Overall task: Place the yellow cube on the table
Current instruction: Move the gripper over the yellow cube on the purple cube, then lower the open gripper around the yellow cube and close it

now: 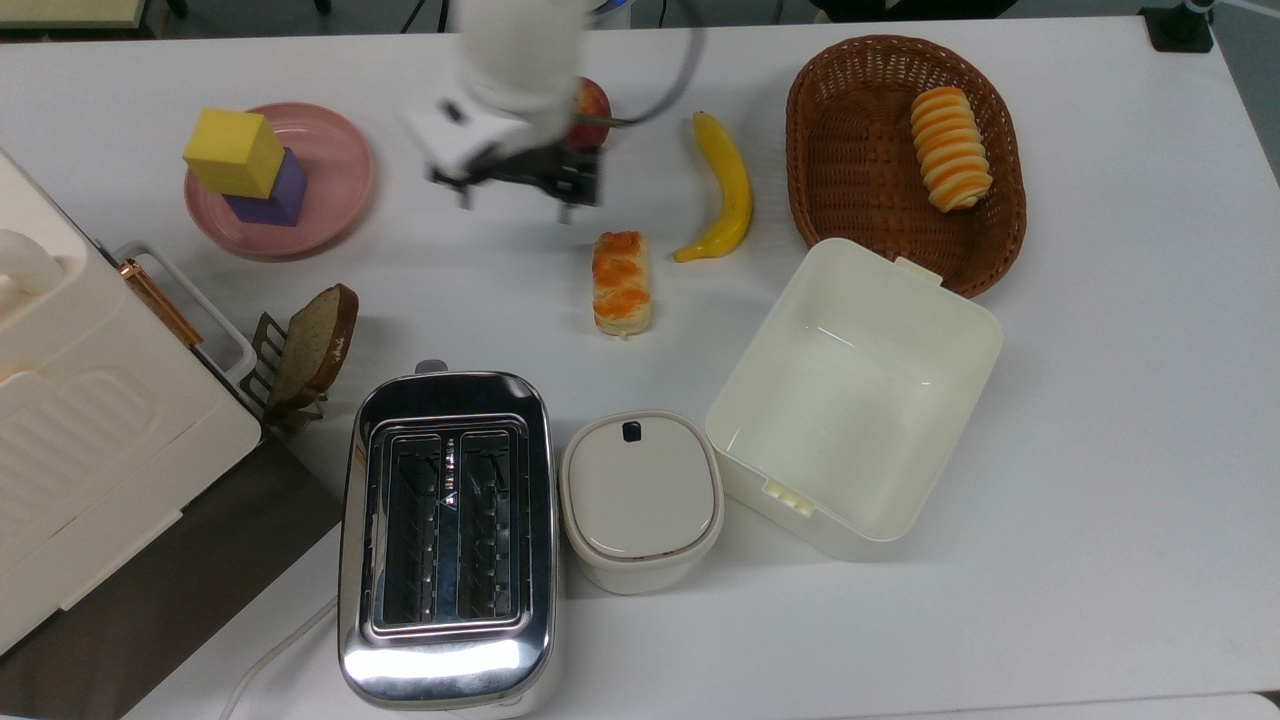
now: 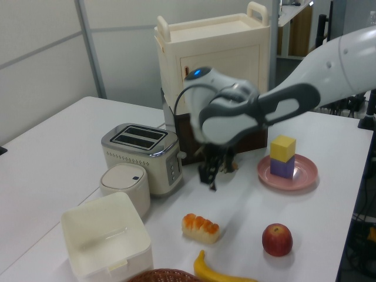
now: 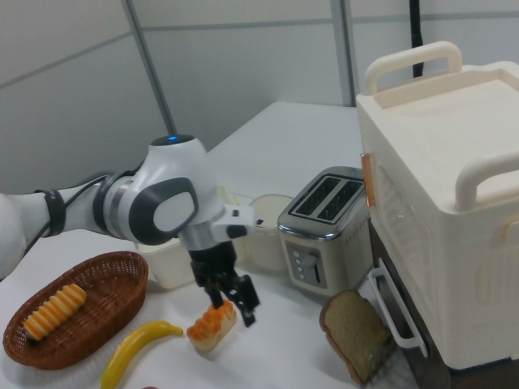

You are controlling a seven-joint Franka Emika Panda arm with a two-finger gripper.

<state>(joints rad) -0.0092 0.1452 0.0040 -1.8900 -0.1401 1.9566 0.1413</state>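
Note:
The yellow cube (image 1: 233,152) (image 2: 283,147) sits on top of a purple cube (image 1: 275,197) (image 2: 282,167), and both stand on a round pink plate (image 1: 335,165) (image 2: 302,175) at the top view's left on the white table (image 1: 1100,400). My gripper (image 1: 514,198) (image 2: 210,176) (image 3: 232,303) hangs open and empty above the table. In the top view it is right of the plate, well clear of the yellow cube. Beside it, to the top view's lower right, lies an orange-topped pastry (image 1: 621,281) (image 3: 212,324).
A red apple (image 1: 592,100) (image 2: 277,239) lies behind the arm and a banana (image 1: 725,190) lies beside it. A wicker basket (image 1: 830,170), an open white box (image 1: 855,400), a lidded pot (image 1: 640,500), a toaster (image 1: 447,530), a bread slice (image 1: 318,340) and a cream cabinet (image 1: 90,430) ring the middle.

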